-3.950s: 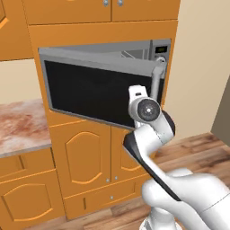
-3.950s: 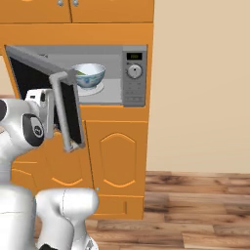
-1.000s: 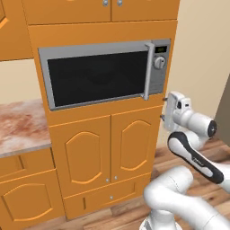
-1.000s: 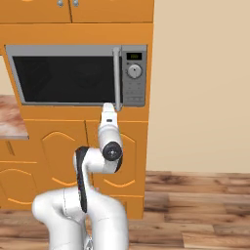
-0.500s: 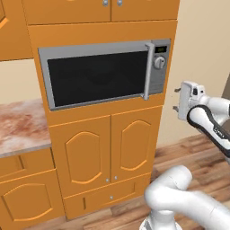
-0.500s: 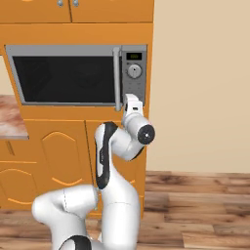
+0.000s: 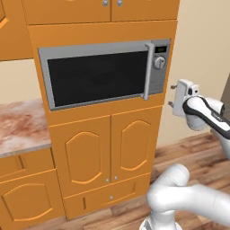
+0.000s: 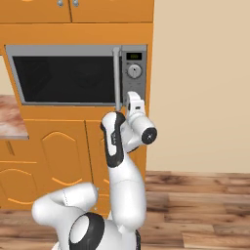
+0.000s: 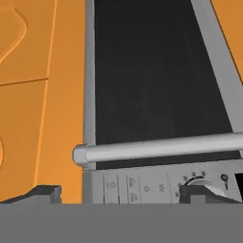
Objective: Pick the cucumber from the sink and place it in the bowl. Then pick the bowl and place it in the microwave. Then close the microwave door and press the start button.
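Across the orange cabinets [image 7: 108, 148], the microwave [image 7: 105, 72] sits built in, with its door [image 7: 96, 76] fully closed and the long bar handle [image 7: 147, 70] upright beside the control panel [image 7: 160, 67]. Behind the dark glass I cannot see the bowl or the cucumber, so I can only judge that they are inside; by that judgement the picking steps and the closing of the door are done, and the press on the start button is what is left. At the left, a marble desk [image 7: 20, 130] meets the cabinets.

From the left base view, the pincer [image 7: 172, 95] hangs released, its two fingers wide apart, to the right of the panel and a little lower, apart from it. From the right base view, the arm stands in front of the panel's lower edge. Closer, the hand view gives the handle [image 9: 156, 147] lying across the picture, the small printed buttons [image 9: 137, 182] under it and the dial [image 9: 199, 182], details which the base views do not resolve.
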Controlling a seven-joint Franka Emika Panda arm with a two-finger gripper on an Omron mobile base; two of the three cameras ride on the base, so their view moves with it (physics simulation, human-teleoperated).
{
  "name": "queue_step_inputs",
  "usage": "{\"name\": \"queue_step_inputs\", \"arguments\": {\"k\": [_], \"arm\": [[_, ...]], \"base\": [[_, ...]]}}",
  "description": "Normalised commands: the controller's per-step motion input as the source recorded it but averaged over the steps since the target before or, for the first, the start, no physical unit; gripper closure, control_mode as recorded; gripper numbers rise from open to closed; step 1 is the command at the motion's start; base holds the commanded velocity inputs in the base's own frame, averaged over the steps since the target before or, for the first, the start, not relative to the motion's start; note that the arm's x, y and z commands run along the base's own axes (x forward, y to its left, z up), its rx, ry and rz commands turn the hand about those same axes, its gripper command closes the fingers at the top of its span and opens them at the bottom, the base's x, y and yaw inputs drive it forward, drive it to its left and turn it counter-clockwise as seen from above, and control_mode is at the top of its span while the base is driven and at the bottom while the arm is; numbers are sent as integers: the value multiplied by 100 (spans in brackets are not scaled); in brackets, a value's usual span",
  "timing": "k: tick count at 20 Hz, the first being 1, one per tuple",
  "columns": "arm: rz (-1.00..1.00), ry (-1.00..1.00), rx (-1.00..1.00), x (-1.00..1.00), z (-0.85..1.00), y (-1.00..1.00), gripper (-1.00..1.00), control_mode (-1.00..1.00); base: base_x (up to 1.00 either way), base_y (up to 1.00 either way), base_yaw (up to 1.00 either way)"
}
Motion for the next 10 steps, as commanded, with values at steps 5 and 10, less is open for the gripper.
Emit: {"name": "queue_step_inputs", "arguments": {"k": [5,10], "arm": [[-2,0,0,3,0,-21,100,-100],[-4,1,0,18,4,-18,100,-100]], "base": [[0,0,0],[0,0,0]]}}
